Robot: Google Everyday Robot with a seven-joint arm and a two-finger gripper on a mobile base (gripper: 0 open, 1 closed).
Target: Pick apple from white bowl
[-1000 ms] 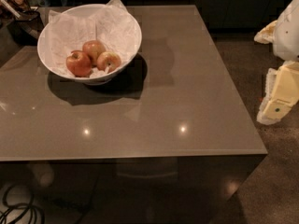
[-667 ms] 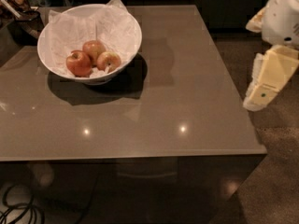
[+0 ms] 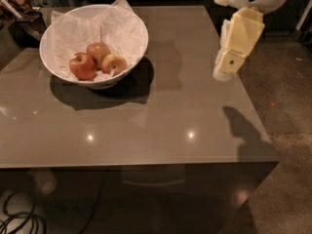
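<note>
The white bowl point(image 3: 135, 57) stands on the back left of the grey table, lined with crumpled white paper. Three apples lie in it. The palest apple point(image 3: 114, 64), yellow-orange with a red blush, is the rightmost. A deep red apple point(image 3: 81, 66) lies to its left and an orange-red apple point(image 3: 98, 51) behind it. My gripper point(image 3: 222, 71) hangs from the cream arm above the table's right edge, pointing down, far to the right of the bowl and apart from it. It holds nothing that I can see.
The glossy grey table point(image 3: 146, 130) fills the view; its front edge and right edge are close. Dark clutter point(image 3: 24, 21) sits behind the bowl at the far left. Cables point(image 3: 19, 218) lie on the floor below the front left.
My arm has swung in from the right of the table, leftward, and the gripper is now over the table's right edge. The bowl and apples have not moved.
</note>
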